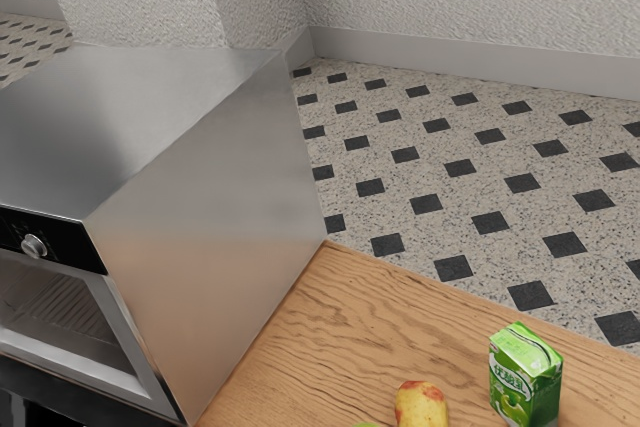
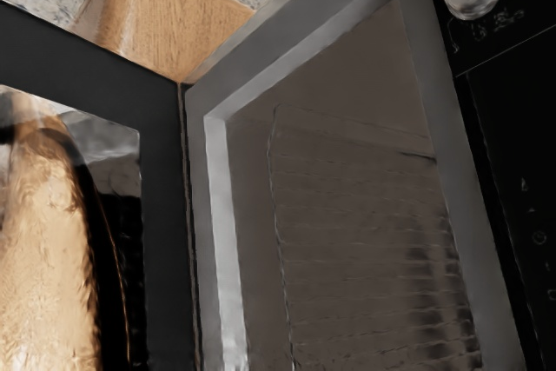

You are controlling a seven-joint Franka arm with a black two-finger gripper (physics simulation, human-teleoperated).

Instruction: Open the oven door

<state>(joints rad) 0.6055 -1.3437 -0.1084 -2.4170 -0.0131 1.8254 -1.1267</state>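
Gripper state is something I cannot tell here, whether open, closed or holding anything. The oven (image 1: 220, 207) has its door (image 2: 163, 215) open: in the wrist view the door's dark frame meets the oven's pale metal rim along one edge and swings out at an angle, leaving the oven's inside bare to see. A wire rack (image 1: 62, 317) lies within the oven, behind the opening. The door's glass (image 2: 113, 171) carries shiny reflections, among them a long light-brown shape. Above the oven's opening runs a black control panel (image 1: 75, 246) with a round silver knob (image 1: 33, 246). Beside the oven, past its smooth metal side, spreads the wooden table (image 1: 290, 337). On it, a red and yellow fruit (image 1: 422, 407) sits near the oven, and a green drink carton (image 1: 525, 377) stands upright just beside the fruit, farther from the oven. A sliver of something green (image 1: 366, 425) lies closer to the oven than the fruit. Beyond the oven and table is a speckled floor (image 1: 440, 162) with dark diamonds.
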